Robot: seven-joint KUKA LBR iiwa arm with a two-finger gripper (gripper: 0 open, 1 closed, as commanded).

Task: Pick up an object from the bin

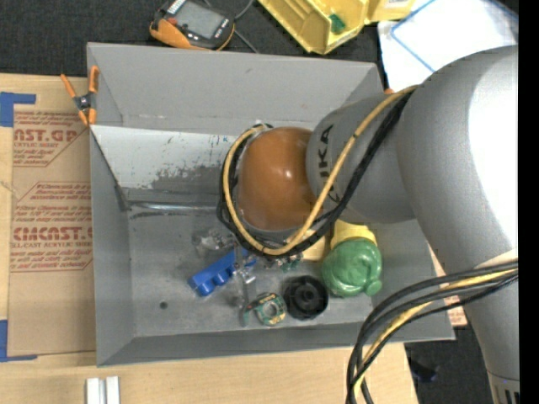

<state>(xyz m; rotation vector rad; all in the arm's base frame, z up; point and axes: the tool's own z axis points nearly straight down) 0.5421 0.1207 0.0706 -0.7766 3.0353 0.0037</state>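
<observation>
Blue block (212, 274), one; green toy (352, 268), one

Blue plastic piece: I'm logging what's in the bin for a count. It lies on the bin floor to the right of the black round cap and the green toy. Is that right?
Not quite. The camera view shows the blue plastic piece on the floor of the bin to the left of the black round cap and the green toy, not to their right.
</observation>
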